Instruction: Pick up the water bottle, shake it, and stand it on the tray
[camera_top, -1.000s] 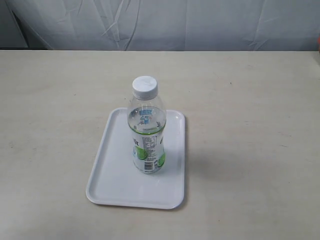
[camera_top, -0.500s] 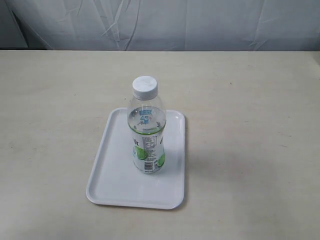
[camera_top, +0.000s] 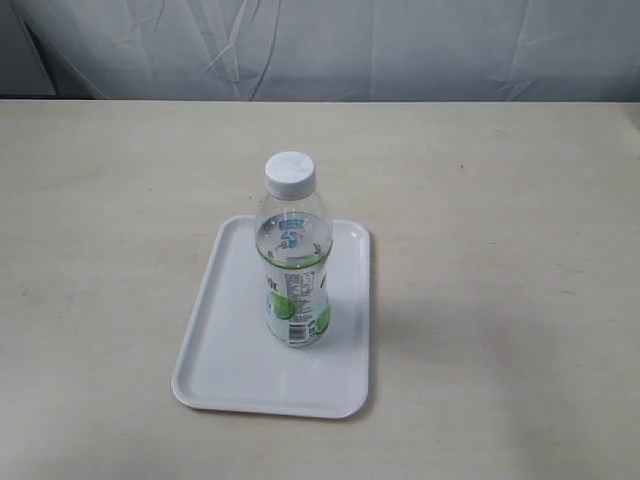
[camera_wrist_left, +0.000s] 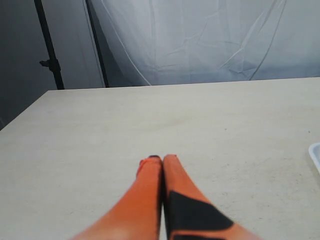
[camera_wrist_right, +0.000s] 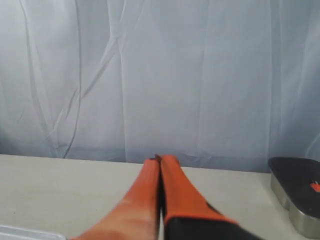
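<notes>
Exterior view: water bottle (camera_top: 294, 262) upright on tray (camera_top: 225, 345).

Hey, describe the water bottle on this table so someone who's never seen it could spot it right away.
On the beige table lies a flat white tray. The water bottle stands upright on it. Unlike the flat tray, it is tall and clear, with a white cap and green-and-white label.

Clear plastic bottle (camera_top: 293, 270) (glossy), smooth white tray (camera_top: 225, 355)
</notes>
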